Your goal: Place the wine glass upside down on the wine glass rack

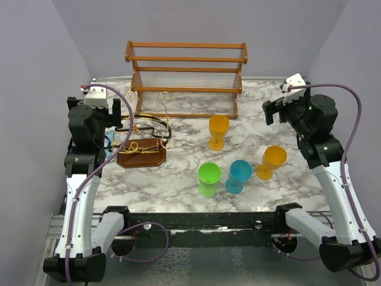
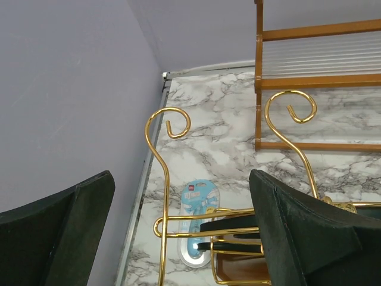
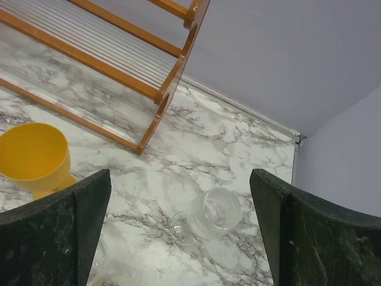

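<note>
Presently wine glass [image 1: 251, 143] on table [image 1: 178, 179], well apart from rack [image 1: 141, 157].

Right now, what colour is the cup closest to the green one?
The cup is turquoise blue, clearest in the top external view.

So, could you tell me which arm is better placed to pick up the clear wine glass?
Right: the right gripper, open, points at the glass on the right half of the table; the left gripper faces the rack.
</note>
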